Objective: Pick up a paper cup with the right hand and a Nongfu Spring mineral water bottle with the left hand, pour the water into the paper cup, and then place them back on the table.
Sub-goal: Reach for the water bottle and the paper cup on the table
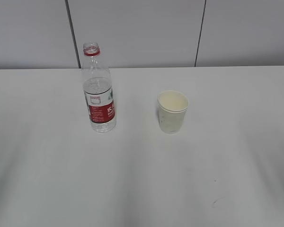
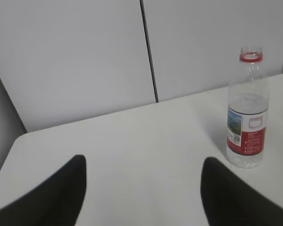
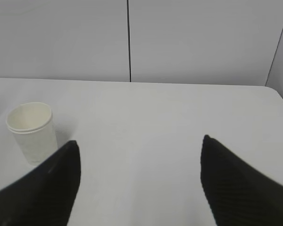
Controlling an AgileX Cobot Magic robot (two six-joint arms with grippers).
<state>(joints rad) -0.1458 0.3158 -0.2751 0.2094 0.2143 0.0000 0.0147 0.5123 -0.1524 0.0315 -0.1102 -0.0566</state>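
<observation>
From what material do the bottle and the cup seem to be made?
The bottle looks like thin clear plastic: the water inside shows through, under a glossy printed label. The cup seems matte off-white paper, with a rolled rim and no shine.

The exterior camera looks down at a slant across the table (image 1: 142,189) toward the wall, with the bottle (image 1: 99,90) in view. The left wrist camera sits low, left of the bottle (image 2: 246,110). The right wrist camera sits low too, far right of it, seeing only the cup (image 3: 32,132).
</observation>
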